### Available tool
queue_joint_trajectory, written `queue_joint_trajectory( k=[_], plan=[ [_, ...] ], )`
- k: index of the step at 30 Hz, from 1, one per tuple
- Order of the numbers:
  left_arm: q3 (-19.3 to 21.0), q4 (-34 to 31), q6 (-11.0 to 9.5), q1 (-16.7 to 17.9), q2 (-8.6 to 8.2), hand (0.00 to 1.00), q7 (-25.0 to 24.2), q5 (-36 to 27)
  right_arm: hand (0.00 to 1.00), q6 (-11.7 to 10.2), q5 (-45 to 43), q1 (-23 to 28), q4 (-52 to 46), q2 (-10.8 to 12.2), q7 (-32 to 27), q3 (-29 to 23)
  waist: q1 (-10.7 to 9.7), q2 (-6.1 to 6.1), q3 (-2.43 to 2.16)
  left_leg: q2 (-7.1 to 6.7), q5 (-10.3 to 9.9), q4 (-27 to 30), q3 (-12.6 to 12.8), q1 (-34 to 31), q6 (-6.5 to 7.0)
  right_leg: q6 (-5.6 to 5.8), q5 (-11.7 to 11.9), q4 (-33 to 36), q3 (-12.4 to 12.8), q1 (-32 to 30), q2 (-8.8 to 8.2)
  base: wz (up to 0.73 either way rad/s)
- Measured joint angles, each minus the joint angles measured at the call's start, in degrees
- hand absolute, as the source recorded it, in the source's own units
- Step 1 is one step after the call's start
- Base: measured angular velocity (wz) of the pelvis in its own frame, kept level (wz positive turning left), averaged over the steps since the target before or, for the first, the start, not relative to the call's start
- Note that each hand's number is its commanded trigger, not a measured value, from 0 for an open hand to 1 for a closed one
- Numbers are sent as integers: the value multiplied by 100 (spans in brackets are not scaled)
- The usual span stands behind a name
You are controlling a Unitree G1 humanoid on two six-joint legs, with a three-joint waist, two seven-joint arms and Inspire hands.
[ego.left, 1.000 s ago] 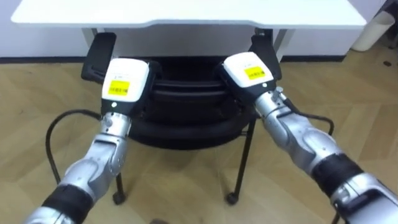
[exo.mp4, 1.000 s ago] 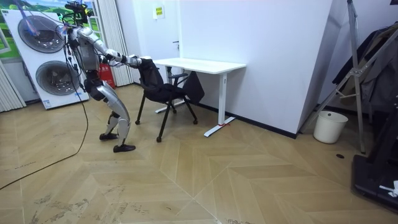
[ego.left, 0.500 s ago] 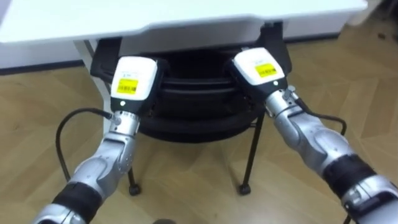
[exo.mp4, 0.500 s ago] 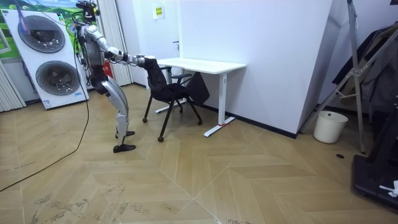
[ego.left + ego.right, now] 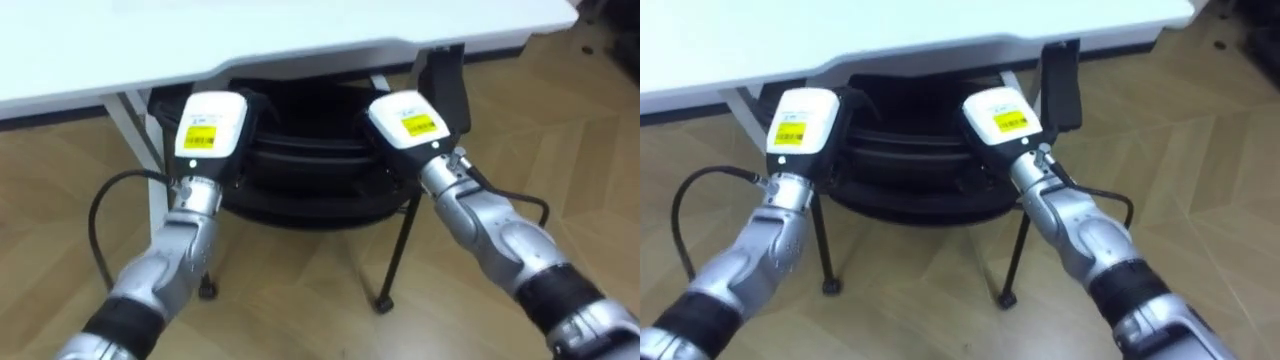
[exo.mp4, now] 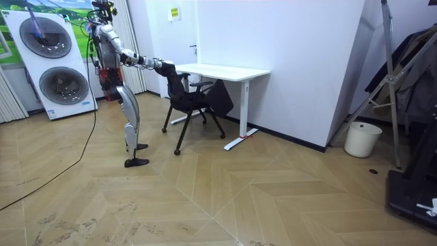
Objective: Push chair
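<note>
My left hand [image 5: 210, 135] and right hand [image 5: 405, 125] are on the back of the chair [image 5: 300, 185], one at each side, so it goes straight. I cannot tell if they grip or just press. The seat is partly under the white surface [image 5: 300, 35]. Its armrest [image 5: 443, 75] may bump that edge. The surface's leg [image 5: 130, 115] is just beside my left hand.

blk chair [image 5: 300, 165]; wht desk [image 5: 250, 30]; tan herringbone wood floor [image 5: 300, 305]

A white table [image 6: 218, 70] stands by a white wall [image 6: 300, 55] on a herringbone wood floor [image 6: 239, 198], with stacked washers [image 6: 51, 61] and a white bin [image 6: 360, 139] well off to either side.
</note>
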Motion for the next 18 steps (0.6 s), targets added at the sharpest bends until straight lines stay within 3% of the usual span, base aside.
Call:
queue_joint_trajectory(
  k=[4, 6, 7, 9, 10, 13, 15, 16, 17, 18],
  plan=[
    [27, -201, 21, -176, 81, 0, -348, 127, 0, -112, -18, -160, -312, -381, 464, 1, -10, -9, -5, -1, 16, -46, -4, 5, 16, 1, 24, -116, 5, 46, 7, 4],
    [91, -471, -17, -182, 184, 0, -588, 188, 0, -180, -33, -169, -852, -818, 851, 10, -92, -40, 0, 2, 57, -157, -48, 37, 22, 12, 84, -313, -40, 155, 8, 11],
    [141, -594, -117, -185, 261, 0, -701, 205, 0, -319, -9, -263, -1023, -1130, 964, 19, -108, -74, 10, -23, 112, -327, -58, 156, 16, -13, 184, -494, -50, 275, 22, 3],
    [197, -784, -293, -226, 398, 0, -807, 197, 0, -465, -32, -408, -1016, -1320, 1038, 85, -121, -186, 9, -24, 133, -494, -51, 309, 7, -13, 194, -688, -52, 435, 23, -2],
    [442, -993, -420, -232, 453, 0, -866, 234, 0, -512, -64, -461, -1034, -1435, 1038, 85, -122, -251, 15, -10, 134, -555, -40, 376, 4, -13, 194, -730, -55, 487, 38, 0],
    [1022, -1059, -417, -373, 688, 0, -977, 323, 0, -585, -253, -486, -1380, -1869, 1157, 85, -138, -351, 24, 1, 146, -711, -98, 470, -17, -18, 197, -778, -74, 549, 72, 6],
    [1308, -1266, -426, -378, 738, 0, -965, 320, 0, -837, -252, -557, -1435, -2112, 1254, 85, -154, -396, 36, 29, 147, -784, -166, 519, -19, -45, 180, -681, -73, 498, 102, 0],
    [1317, -1296, -456, -372, 849, 0, -1031, 317, 0, -974, -252, -574, -1442, -2215, 1287, 85, -164, -412, 45, 90, 148, -816, -336, 579, -20, -177, 105, -431, -103, 305, 139, -25],
    [1317, -1346, -570, -370, 964, 0, -1151, 332, 0, -1099, -252, -588, -1523, -2304, 1311, 85, -144, -430, 43, 160, 147, -826, -524, 587, -21, -437, 93, -602, -60, 143, 298, -40],
    [1321, -1408, -618, -370, 1061, 0, -1196, 346, 0, -1140, -252, -612, -1647, -2370, 1328, 85, -120, -457, 48, 209, 141, -825, -534, 564, -31, -572, 262, -930, -65, -2, 425, -46]
  ],
)
